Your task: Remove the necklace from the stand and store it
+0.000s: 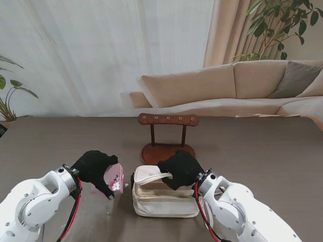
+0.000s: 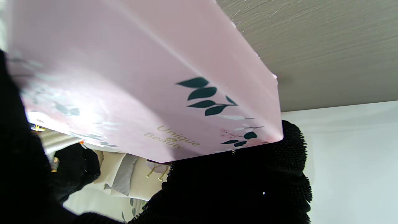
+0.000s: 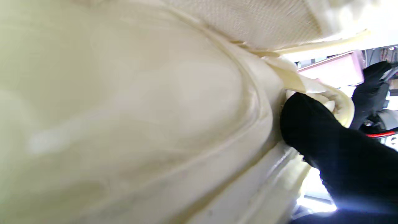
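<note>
My left hand [image 1: 95, 169] in a black glove is shut on a pink box [image 1: 114, 177] printed with dark leaves; the left wrist view shows the pink box [image 2: 149, 90] filling most of the picture, lifted off the table. A cream fabric bag [image 1: 162, 194] lies on the table between my arms. My right hand [image 1: 180, 169] grips the bag's upper flap, and its black fingers [image 3: 314, 130] press into the cream bag [image 3: 130, 112]. The wooden necklace stand [image 1: 167, 136] stands behind the bag, farther from me. I make out no necklace on its pegs.
The brown table [image 1: 262, 151] runs wide on both sides. Beyond it are a beige sofa [image 1: 237, 88], white curtains and potted plants [image 1: 275, 25] at the back corners.
</note>
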You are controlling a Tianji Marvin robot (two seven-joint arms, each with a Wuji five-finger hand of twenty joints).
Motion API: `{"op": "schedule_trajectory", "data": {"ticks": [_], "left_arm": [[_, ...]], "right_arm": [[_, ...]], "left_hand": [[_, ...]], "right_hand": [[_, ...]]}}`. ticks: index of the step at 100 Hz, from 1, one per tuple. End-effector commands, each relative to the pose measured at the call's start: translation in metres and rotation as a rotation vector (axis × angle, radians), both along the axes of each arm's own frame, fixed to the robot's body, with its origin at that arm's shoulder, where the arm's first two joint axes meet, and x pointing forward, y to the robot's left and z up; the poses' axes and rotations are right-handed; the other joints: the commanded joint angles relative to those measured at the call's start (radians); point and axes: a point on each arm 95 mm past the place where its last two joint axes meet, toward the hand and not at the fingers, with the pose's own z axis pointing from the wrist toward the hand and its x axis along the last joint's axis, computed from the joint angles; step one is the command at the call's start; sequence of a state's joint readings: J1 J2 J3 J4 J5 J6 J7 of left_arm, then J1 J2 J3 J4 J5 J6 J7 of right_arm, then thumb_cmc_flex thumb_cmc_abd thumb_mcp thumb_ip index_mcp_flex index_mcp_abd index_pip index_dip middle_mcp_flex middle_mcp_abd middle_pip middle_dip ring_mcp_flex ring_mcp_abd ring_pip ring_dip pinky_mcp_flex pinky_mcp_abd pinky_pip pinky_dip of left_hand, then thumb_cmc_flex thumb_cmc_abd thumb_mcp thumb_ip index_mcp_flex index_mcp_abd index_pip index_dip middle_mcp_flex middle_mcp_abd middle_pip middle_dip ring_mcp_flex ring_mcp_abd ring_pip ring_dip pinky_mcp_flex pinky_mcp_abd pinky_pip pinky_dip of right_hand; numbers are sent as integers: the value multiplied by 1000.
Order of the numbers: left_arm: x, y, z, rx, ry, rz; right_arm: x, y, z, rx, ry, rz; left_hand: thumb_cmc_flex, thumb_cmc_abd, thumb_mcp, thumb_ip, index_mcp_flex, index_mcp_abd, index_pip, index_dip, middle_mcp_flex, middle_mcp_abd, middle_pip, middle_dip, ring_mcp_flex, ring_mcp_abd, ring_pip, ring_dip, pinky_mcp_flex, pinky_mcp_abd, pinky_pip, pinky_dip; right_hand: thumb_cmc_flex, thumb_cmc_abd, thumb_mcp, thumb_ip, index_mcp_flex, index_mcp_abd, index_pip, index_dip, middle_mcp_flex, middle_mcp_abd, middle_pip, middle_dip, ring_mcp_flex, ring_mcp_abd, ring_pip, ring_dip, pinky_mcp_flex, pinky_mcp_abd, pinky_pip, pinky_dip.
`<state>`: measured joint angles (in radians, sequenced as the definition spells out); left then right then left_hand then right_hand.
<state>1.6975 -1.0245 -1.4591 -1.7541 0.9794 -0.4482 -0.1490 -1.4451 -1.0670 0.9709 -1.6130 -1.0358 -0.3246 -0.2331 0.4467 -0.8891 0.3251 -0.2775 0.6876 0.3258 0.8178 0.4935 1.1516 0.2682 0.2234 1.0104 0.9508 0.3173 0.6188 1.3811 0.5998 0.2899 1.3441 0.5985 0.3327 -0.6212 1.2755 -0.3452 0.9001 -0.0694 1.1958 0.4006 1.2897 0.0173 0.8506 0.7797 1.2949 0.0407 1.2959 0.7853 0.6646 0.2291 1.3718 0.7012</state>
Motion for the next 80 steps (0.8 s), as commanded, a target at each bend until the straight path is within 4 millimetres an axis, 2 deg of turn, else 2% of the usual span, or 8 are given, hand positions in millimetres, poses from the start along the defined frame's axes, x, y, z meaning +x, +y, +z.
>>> {"op": "schedule_trajectory", "data": {"ticks": [1, 40, 64, 80], "left_arm": [[-2, -5, 2, 3, 4, -15], [-4, -13, 12, -2, -26, -46], [-6, -18, 21, -2, -47, -66], [-8, -22, 25, -1, -55, -86]], "right_arm": [[9, 5, 18, -4, -40, 2], [38, 12, 41, -40, -55, -56], [55, 15, 44, -64, -53, -104], [67, 17, 46, -91, -38, -136]], "left_hand": [[489, 168, 551, 83, 98, -184, 452, 65, 69, -87, 76, 40, 49, -3, 84, 28, 2, -66, 24, 15], [488, 169, 551, 83, 98, -185, 452, 65, 69, -90, 77, 41, 50, -4, 84, 28, 2, -67, 24, 16], [488, 168, 551, 83, 98, -185, 452, 64, 68, -90, 76, 40, 49, -6, 84, 28, 2, -68, 24, 16], [487, 169, 550, 83, 97, -186, 452, 65, 68, -89, 76, 40, 48, -7, 84, 28, 2, -68, 24, 16]], "right_hand": [[22, -31, 71, -23, 5, -30, 35, 20, 49, -9, 33, 25, 23, -66, 38, 18, 281, -30, 39, -28], [-14, -166, 232, -58, 52, -56, 64, 66, 105, -26, 50, 60, 24, -92, 131, 60, 344, -33, 61, -4], [-13, -171, 239, -63, 62, -35, 66, 70, 125, -24, 47, 67, 24, -103, 165, 78, 373, -29, 71, 6], [8, -123, 183, -53, 54, 2, 59, 75, 127, -16, 41, 73, 24, -105, 180, 88, 383, -21, 76, 17]]}}
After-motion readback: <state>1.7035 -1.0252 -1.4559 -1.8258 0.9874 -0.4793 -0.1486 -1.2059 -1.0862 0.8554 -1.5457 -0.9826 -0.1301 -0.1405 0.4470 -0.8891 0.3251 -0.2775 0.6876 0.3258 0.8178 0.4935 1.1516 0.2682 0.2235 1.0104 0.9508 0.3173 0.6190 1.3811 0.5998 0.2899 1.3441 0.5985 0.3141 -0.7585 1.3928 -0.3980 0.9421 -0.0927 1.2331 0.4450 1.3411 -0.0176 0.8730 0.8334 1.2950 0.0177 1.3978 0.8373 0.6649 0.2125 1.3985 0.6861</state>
